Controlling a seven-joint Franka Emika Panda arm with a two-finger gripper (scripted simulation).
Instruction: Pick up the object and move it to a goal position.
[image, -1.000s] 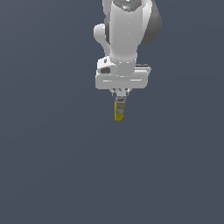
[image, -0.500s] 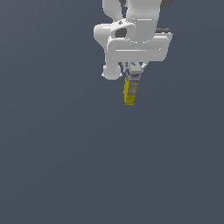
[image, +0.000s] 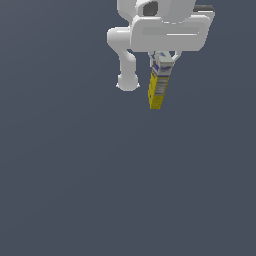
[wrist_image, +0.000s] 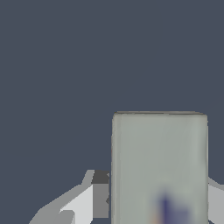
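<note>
Gripper: the gripper is seen near the upper edge of the exterior view, its jaws pinched on the white end of the object.
Object: held clear of the dark surface, hanging downward with a slight tilt, yellow end lowest.
Wrist view: the object is shown as a pale block with a blurred bluish mark, possibly print; a finger is seen on each side of it.

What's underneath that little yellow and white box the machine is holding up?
Nothing shows under the box except the plain grey surface; it hangs by its white end from the end effector. The end effector covers the box's top, and the wrist view shows no contact below.
</note>
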